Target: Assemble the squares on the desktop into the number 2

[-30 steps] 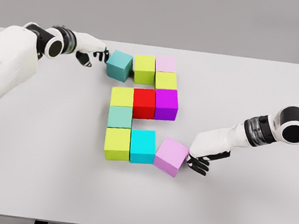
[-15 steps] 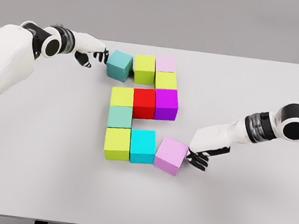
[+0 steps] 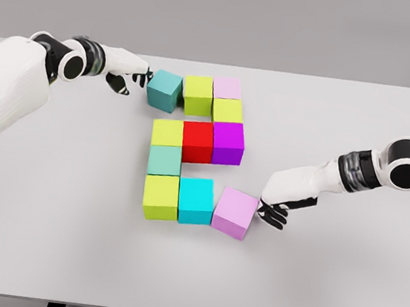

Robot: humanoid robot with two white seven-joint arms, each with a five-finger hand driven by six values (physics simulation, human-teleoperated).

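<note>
My right hand (image 3: pixel 277 207) rests on the white table (image 3: pixel 339 282) with its dark fingertips (image 3: pixel 272 216) curled against the right side of the lilac cube (image 3: pixel 234 212); it touches the cube without gripping it. That cube sits slightly turned at the right end of the near row, just beside the cyan cube (image 3: pixel 195 199), which touches the yellow-green cube (image 3: pixel 161 197) at the near left corner. Farther back on the left stand the pale teal cube (image 3: pixel 164 160) and another yellow-green cube (image 3: pixel 168 132). The middle row runs right through the red cube (image 3: pixel 198 140) to the purple cube (image 3: pixel 227 141). Behind that stand a yellow-green cube (image 3: pixel 228 111) and the pale pink cube (image 3: pixel 227 88), with a lime cube (image 3: pixel 197 94) to their left. My left hand (image 3: pixel 129 73) reaches the far left, fingers loosely bent, fingertips touching the teal cube (image 3: pixel 164 89), which sits slightly askew and holds nothing in its grasp.
</note>
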